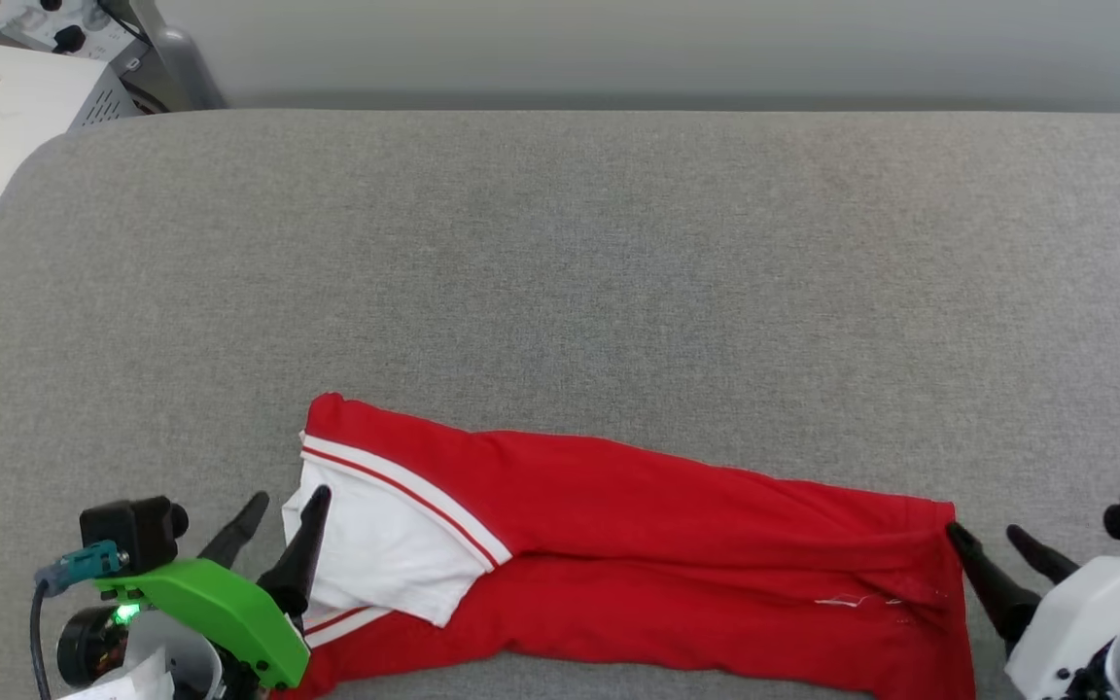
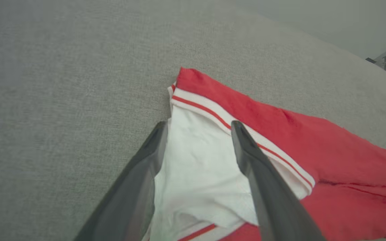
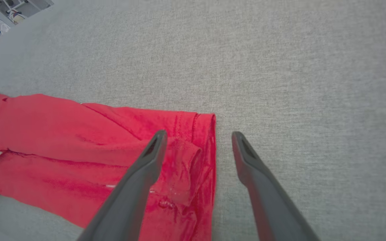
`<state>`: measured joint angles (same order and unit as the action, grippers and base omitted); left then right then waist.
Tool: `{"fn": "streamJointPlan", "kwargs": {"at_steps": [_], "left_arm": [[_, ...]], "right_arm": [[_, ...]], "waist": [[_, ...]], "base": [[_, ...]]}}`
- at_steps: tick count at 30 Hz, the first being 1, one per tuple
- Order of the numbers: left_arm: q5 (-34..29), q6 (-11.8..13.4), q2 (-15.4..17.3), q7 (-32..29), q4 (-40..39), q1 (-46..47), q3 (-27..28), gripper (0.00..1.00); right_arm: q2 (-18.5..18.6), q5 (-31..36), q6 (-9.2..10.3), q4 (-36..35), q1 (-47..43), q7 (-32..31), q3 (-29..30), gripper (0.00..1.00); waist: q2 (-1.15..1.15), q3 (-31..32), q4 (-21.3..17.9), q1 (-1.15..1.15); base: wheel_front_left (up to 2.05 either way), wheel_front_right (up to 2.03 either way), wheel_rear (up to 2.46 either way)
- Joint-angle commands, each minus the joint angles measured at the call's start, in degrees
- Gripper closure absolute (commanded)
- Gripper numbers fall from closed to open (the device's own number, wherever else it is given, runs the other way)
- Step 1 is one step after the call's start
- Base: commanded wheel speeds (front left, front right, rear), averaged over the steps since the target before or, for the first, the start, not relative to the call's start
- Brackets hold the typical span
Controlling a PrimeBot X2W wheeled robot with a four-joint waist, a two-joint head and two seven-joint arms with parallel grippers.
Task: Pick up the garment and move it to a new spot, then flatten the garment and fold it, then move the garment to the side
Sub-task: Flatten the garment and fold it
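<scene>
At the left end the left gripper (image 1: 290,496) hangs with its two dark fingers spread, pinching nothing. In its wrist view one finger sits above the grey padded surface (image 1: 560,243), just off the cloth, and the other above the white sleeve (image 1: 385,544). The garment (image 1: 667,525) lies along the near edge of that surface as a long red band. It runs from the striped trim (image 1: 404,486) at the left to the hem (image 1: 949,583) at the right (a small white marking shows on the upturned side). At the right end the right gripper (image 1: 984,532) is likewise spread and empty, one finger over red cloth and the other over grey beyond the hem.

The lengthwise fold looks laid, so the step in hand is probably the crosswise one. To do it well, each gripper should come down low at its own end and bite through every layer near the edge, not just the top one. The loose sleeve needs catching in the left bite, or it may flop out. The hem looks puckered on the right and wants a gentle outward pull first. Then one end should travel over the other with the edges kept in line.
</scene>
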<state>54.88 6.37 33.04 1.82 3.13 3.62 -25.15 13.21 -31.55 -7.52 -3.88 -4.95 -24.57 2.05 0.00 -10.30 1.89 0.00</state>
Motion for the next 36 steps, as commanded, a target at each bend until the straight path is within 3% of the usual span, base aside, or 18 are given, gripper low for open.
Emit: {"fn": "streamJointPlan", "kwargs": {"at_steps": [1, 6, 13, 20, 31, 32, 33, 34, 36], "left_arm": [[-1.52, 0.06, 0.54, 1.35, -1.10, 1.48, 0.26, 0.00], [-5.91, 1.83, 0.36, 6.87, -3.59, 2.29, 0.96, 0.00], [-12.78, 6.84, -1.84, 12.03, -6.41, 3.00, 2.20, 0.00], [-18.73, 10.30, -4.82, 13.06, -8.91, 2.69, 3.70, 0.00], [-22.74, 10.78, -7.25, 13.16, -10.53, 1.87, 4.36, 0.00], [-23.02, 10.74, -7.43, 13.17, -10.61, 1.90, 4.34, 0.00], [-23.21, 10.67, -7.58, 13.17, -10.65, 1.92, 4.28, 0.00], [-23.37, 10.59, -7.69, 13.17, -10.58, 1.90, 4.17, 0.00], [-23.71, 10.52, -7.84, 13.17, -10.51, 1.86, 4.12, 0.00]], "right_arm": [[0.82, -0.19, 0.03, -1.36, -0.62, -1.47, 1.36, 0.00], [2.08, -0.09, 0.03, -4.68, -1.85, -9.02, 5.56, 0.00], [1.48, -0.23, 0.03, -6.12, -1.71, -16.75, 6.17, 0.00], [-0.13, -0.71, 0.03, -2.21, 0.57, -17.55, 3.09, 0.00], [-2.04, -3.12, 0.03, 7.42, 1.65, -16.64, -2.83, 0.00], [-2.23, -3.35, 0.03, 8.28, 1.72, -16.74, -3.50, 0.58], [-2.44, -3.62, 0.03, 8.90, 1.78, -16.80, -3.92, 0.81], [-2.59, -3.86, 0.03, 9.55, 1.88, -16.85, -4.31, 1.00], [-2.64, -4.20, 0.03, 10.06, 2.32, -16.44, -4.83, 1.00]], "waist": [[0.00, 0.62, 0.38, 0.00], [0.00, 1.49, 0.80, 0.00], [0.00, 1.49, 2.07, 0.00], [0.00, -0.49, 3.69, 0.00], [0.00, -1.83, 4.46, 0.00], [0.00, -1.78, 4.38, 0.00], [0.00, -1.74, 4.33, 0.00], [0.00, -1.67, 4.27, 0.00], [0.00, -1.42, 4.09, 0.00]], "base": [[0.00, 0.00, 0.00], [0.00, 0.00, 0.00], [0.00, 0.00, 0.00], [0.00, 0.00, 0.00], [0.00, 0.00, 0.00], [0.00, 0.00, 0.00], [0.00, 0.00, 0.00], [0.00, 0.00, 0.00], [0.00, 0.00, 0.00]]}}
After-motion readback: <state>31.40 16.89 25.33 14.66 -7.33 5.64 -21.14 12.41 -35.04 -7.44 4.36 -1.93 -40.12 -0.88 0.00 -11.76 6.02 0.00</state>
